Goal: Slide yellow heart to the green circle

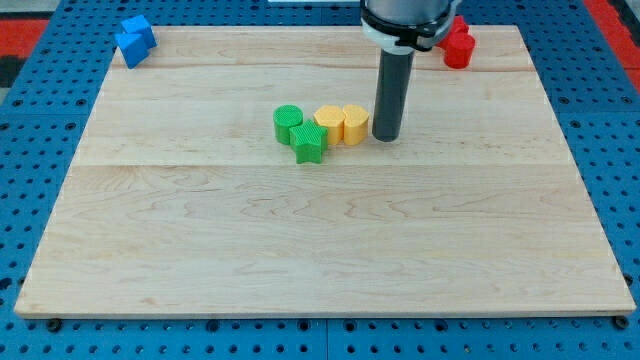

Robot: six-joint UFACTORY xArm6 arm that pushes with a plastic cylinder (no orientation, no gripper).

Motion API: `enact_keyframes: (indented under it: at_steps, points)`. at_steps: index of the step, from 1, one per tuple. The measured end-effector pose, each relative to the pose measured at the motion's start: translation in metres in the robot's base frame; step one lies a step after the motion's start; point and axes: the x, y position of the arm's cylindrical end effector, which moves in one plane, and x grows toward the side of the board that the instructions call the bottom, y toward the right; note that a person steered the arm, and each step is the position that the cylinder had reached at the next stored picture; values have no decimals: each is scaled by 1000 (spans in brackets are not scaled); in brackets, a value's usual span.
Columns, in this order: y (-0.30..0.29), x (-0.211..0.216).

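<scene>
At the view's bottom, nearest the camera, the pale wooden worktop (320,250) is bare plank, w/ blue pegboard (40,150) framing it on both sides; the board's lower corners sit on small dark feet, barely visible.

Further up, approx mid-board, a tight cluster: green star (309,144) is the nearest piece, its shape a bit hard to read at this size. Just behind it, to the view's left, the green circle (287,123), touching or nearly touching the star. To the view's right of those, a yellow hexagon (341,124), right against the green star and close to the green circle; the yellow heart is just beyond it, so heart and circle don't touch.

My tip (386,137) is down on the worktop just beside the heart's right side, contact or a hair's gap, can't say which. No jaws on this arm, only the rod, so nothing is grasped.

Farthest back: blue block (134,40) at top-left corner, shape unclear. Red block (458,45) at top right, partly hidden behind the arm's body (405,20), which is cut off by the view's top edge.
</scene>
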Motion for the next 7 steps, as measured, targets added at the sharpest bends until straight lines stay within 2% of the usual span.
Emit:
enact_keyframes:
  at_steps: [1, 3, 4, 5, 7]
  points:
    - [0, 13]
    - [-10, 12]
    - [-14, 31]
    - [-29, 26]
    - [-30, -19]
